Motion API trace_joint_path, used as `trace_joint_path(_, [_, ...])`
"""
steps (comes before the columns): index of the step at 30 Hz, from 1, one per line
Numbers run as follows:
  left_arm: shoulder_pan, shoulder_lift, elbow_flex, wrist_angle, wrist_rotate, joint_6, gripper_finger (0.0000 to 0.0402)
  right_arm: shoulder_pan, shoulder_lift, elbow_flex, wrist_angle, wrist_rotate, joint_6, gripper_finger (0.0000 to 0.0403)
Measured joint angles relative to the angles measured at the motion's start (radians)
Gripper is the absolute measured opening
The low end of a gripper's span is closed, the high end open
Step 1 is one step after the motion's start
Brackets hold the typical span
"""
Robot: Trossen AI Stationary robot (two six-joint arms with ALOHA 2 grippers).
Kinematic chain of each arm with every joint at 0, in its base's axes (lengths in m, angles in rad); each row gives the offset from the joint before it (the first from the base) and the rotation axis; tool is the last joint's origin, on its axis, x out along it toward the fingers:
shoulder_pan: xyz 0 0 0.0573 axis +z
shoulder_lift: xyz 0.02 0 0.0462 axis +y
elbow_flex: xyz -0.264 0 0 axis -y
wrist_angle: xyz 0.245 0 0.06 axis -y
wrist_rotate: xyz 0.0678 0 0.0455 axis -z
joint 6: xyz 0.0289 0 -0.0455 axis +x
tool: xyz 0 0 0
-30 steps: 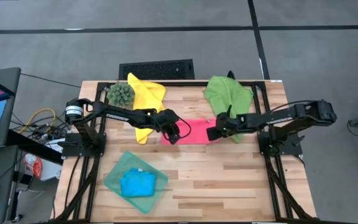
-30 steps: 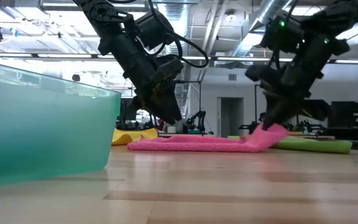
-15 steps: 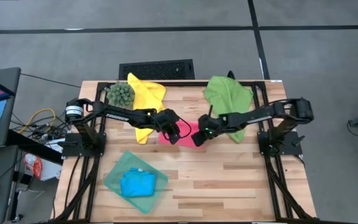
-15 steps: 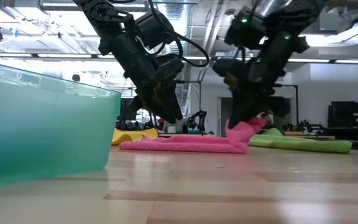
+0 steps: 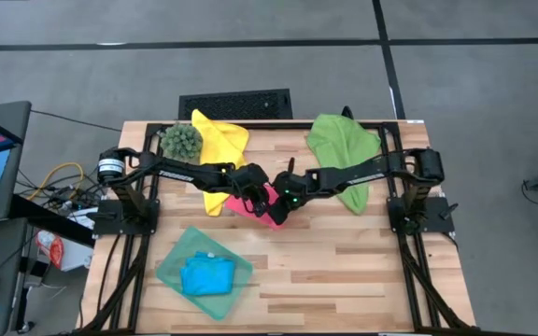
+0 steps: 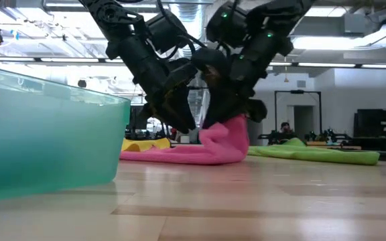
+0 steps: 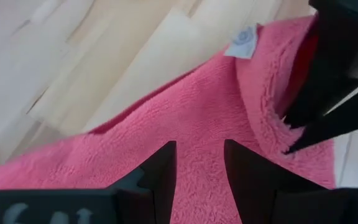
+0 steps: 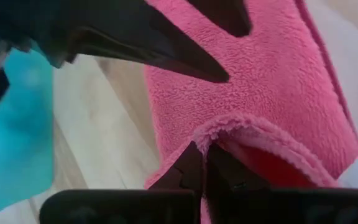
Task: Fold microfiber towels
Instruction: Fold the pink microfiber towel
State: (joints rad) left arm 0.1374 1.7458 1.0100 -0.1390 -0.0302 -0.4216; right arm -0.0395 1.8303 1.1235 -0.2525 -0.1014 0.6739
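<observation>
Two grippers work the pink towel (image 6: 210, 144): right gripper (image 8: 199, 167) pinches its raised edge to fold it; left gripper (image 7: 199, 163), parted, hangs over it.

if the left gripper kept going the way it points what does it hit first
Most likely the pink towel: the left gripper points down at it, fingers apart. The right gripper, pinching the folded-over edge, is just beyond.

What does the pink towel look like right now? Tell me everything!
The pink towel is fuzzy, soft cloth with a small white tag, lying mid-table beside the yellow towel. One end is lifted and curled over the flat part. The right gripper pinches that raised edge; the left gripper hangs, fingers parted, over the flat part.
</observation>
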Motion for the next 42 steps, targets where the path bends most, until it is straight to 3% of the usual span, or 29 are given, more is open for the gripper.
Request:
trace_joint_path(10, [0.065,-0.215,0.000,-0.305,-0.044,0.008,0.0125,-0.002,0.065,0.070,0.002,-0.028,-0.046,0.0030])
trace_joint_path(17, [0.072,-0.351,0.001,-0.346,-0.092,0.021,0.0125,-0.009,0.080,0.110,0.030,-0.008,-0.078,0.0030])
trace_joint_path(26, [0.072,-0.356,0.002,-0.363,-0.082,0.022,0.0125,-0.019,0.123,0.133,0.028,-0.062,-0.093,0.0036])
trace_joint_path(30, [0.072,-0.356,0.000,-0.371,-0.082,0.025,0.0125,-0.025,0.123,0.133,0.028,-0.058,-0.099,0.0072])
trace_joint_path(39, [0.071,-0.356,0.000,-0.367,-0.082,0.025,0.0125,-0.038,0.092,0.132,0.033,-0.057,-0.115,0.0205])
trace_joint_path(42, [0.070,-0.356,0.000,-0.364,-0.082,0.025,0.0125,-0.051,0.060,0.132,0.002,-0.054,-0.124,0.0233])
